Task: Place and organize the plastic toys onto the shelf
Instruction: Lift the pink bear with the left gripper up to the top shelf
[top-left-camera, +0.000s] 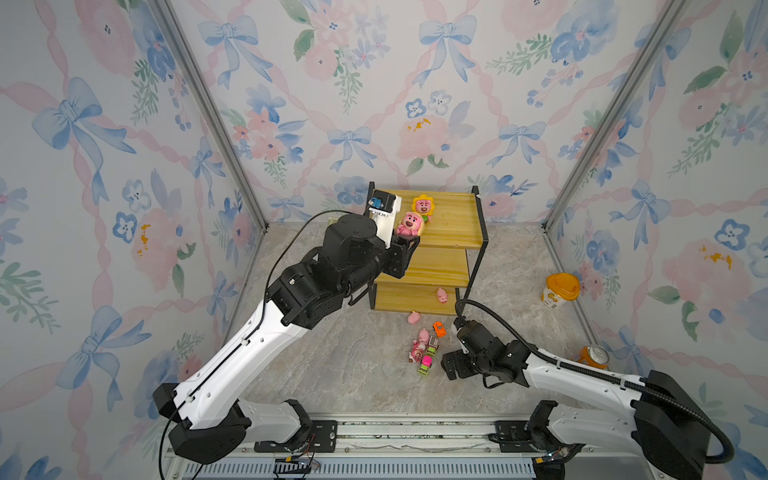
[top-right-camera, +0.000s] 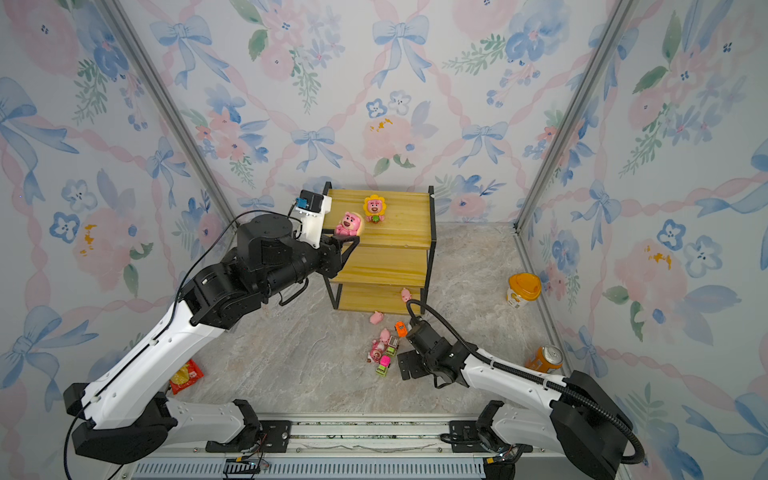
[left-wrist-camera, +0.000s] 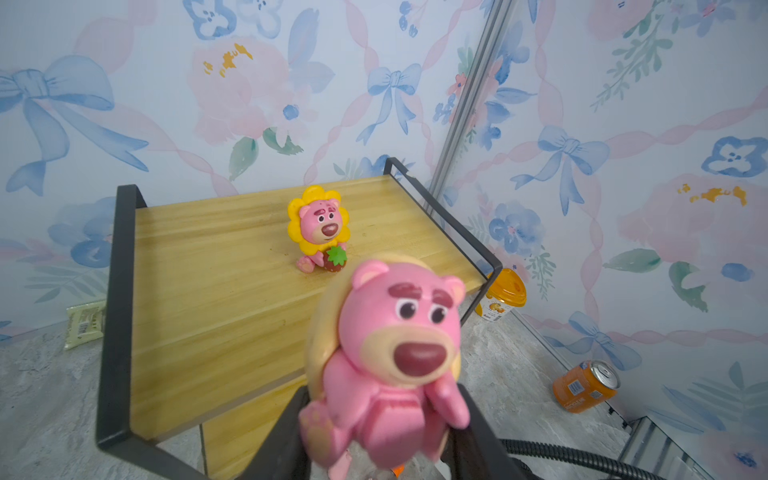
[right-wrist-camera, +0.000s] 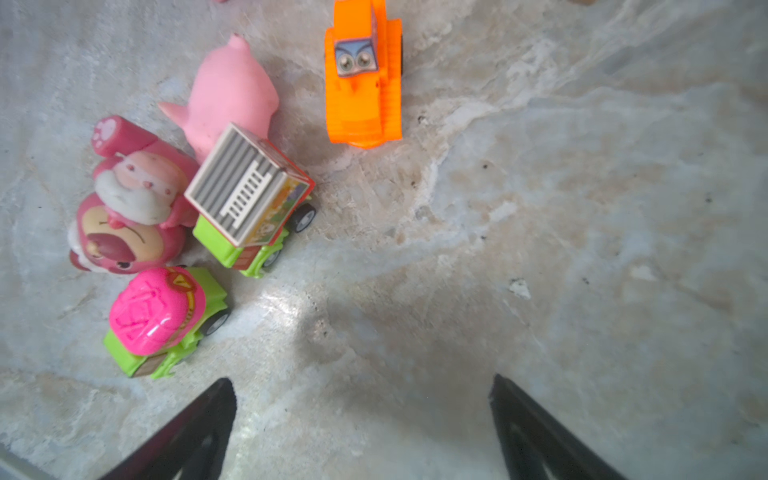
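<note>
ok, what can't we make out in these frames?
- Left claw tips: blurred, cut off at the left wrist view's edge; pink bear partly covers them in both top views.
- Whether bear touches the shelf: cannot tell.
- Middle board, left part: hidden by left arm, both top views.
- Red packet: part-hidden by left arm in a top view.

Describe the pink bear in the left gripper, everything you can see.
The pink bear looks like glossy plastic: round ears, dark maroon brows and nose, cream muzzle, and a cream disc behind its head. It sits upright, facing the robot. The left gripper clamps its lower body from both sides. It is over the shelf at the top board's front edge, apart from the sunflower bear. Whether it touches the board cannot be told.
</note>
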